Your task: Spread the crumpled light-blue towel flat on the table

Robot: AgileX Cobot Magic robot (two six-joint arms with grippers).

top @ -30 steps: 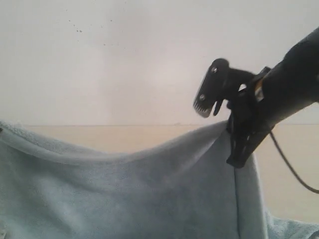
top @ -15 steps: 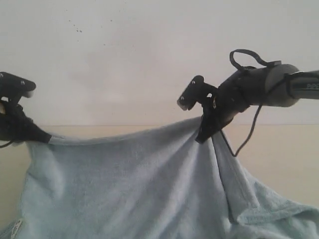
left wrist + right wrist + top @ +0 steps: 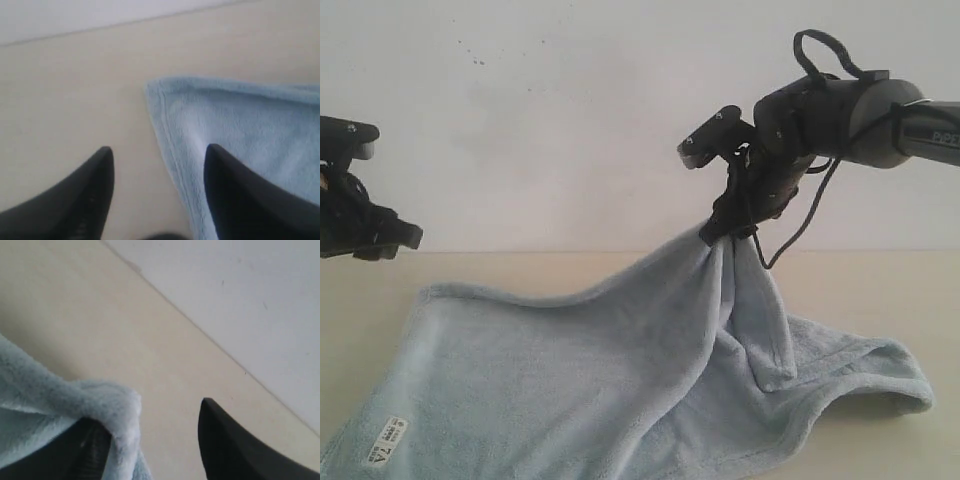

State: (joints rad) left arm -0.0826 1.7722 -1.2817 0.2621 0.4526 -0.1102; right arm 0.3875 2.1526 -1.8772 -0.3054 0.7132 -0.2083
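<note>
The pale beige surface (image 3: 880,290) ran broad under everything, and its far edge met a plain white wall (image 3: 570,120). The light-blue towel (image 3: 590,390) covered much of the surface's middle. It stopped short of the edge by the wall and ran out of the exterior view on the near side. Most of it lay down but not smooth. One hemmed corner (image 3: 155,90) rested flat on the surface on the left arm's side, and a rounded fold bulged on the right arm's side. Between them the cloth rose in a steep peak, lifted off the surface.

The right arm (image 3: 860,120) reached in above that peak, with a black cable (image 3: 790,240) looping below it. The right fingers (image 3: 235,450) stood wide apart. The peak of the towel was draped over one of them and hung from it, while the other finger stood clear with bare surface showing in the gap.

The left fingers (image 3: 240,200) were also spread wide with nothing between them. They hung above the surface near the flat hemmed corner and did not touch it.

A small white printed label (image 3: 386,441) lay face up at the towel's near corner on the left arm's side.
</note>
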